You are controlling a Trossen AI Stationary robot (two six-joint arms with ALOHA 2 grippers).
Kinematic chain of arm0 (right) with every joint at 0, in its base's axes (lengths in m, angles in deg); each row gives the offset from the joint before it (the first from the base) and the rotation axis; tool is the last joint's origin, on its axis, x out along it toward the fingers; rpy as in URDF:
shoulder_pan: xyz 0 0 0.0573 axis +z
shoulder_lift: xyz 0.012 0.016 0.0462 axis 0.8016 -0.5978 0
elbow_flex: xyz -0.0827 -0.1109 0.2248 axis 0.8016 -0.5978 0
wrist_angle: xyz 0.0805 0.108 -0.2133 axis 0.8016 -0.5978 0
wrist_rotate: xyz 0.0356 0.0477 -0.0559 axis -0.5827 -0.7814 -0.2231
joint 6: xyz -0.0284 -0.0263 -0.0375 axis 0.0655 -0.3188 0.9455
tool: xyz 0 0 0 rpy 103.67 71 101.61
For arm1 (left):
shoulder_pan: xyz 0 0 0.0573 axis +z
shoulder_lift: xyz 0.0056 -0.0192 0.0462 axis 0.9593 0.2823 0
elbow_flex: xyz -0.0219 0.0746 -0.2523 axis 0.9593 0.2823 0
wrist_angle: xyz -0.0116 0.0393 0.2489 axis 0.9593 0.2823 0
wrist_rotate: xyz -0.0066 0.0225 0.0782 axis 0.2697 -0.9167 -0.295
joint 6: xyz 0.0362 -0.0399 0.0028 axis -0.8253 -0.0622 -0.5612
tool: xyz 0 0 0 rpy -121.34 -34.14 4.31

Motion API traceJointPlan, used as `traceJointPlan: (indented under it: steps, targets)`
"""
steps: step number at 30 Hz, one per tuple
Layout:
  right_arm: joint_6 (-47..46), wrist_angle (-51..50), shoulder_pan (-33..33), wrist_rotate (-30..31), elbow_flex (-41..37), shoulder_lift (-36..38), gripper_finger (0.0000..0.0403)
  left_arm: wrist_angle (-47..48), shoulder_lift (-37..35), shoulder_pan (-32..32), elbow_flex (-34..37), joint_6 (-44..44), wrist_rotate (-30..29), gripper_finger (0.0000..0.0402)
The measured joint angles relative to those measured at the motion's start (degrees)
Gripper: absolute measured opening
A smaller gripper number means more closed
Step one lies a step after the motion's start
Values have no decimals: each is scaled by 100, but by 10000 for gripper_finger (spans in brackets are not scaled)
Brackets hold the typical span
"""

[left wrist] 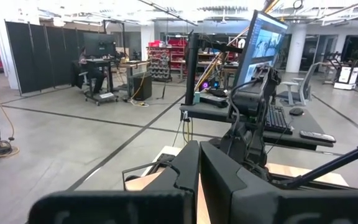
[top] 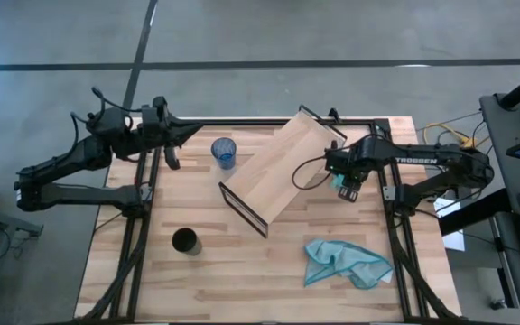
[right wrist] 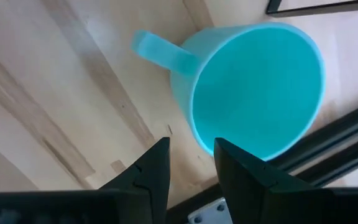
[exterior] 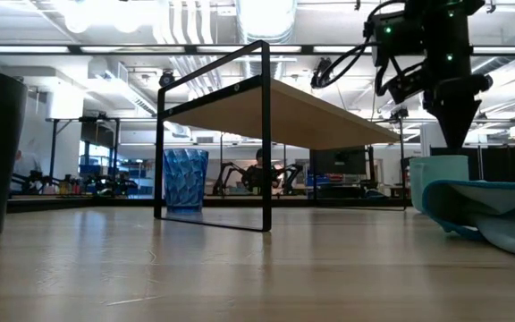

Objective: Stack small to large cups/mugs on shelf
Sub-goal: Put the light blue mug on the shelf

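Observation:
A teal mug (right wrist: 260,87) stands upright on the table by the shelf's right end, its handle (right wrist: 160,50) sticking out; it also shows in the low view (exterior: 436,179). My right gripper (right wrist: 191,165) hangs just above the mug's rim, fingers pointing down and slightly open, touching nothing; it also shows in the high view (top: 346,187). The light-wood shelf (top: 283,167) stands slantwise on its black wire ends. A blue tumbler (top: 224,152) stands left of the shelf. A black cup (top: 185,241) stands near the front left. My left gripper (top: 174,137) waits shut at the far left.
A crumpled teal cloth (top: 346,264) lies at the front right, near the mug. The shelf's black end frame (exterior: 213,134) stands between the tumbler (exterior: 186,179) and the low camera. Black rails run along the table's left and right edges.

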Motion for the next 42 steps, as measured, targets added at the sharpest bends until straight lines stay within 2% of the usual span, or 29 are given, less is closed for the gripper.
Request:
traceJointPlan:
  steps: [8,20,32,35,39,42]
  targets:
    - [152,242,-15,153,-229,0,114,1,19,0,0,0,0,0]
    - [118,479,-33,127,-294,0,61,1,21,0,0,0,-2,0]
    - [-20,629,-35,111,-648,0,79,1,19,0,0,-2,-1,0]
    - [-24,692,-35,118,-668,0,62,1,19,0,0,-2,-2,0]
    - [-70,694,-35,117,-668,0,18,1,19,0,0,-2,0,0]
    - [-146,607,-29,112,-557,0,11,1,19,1,0,-2,-2,0]
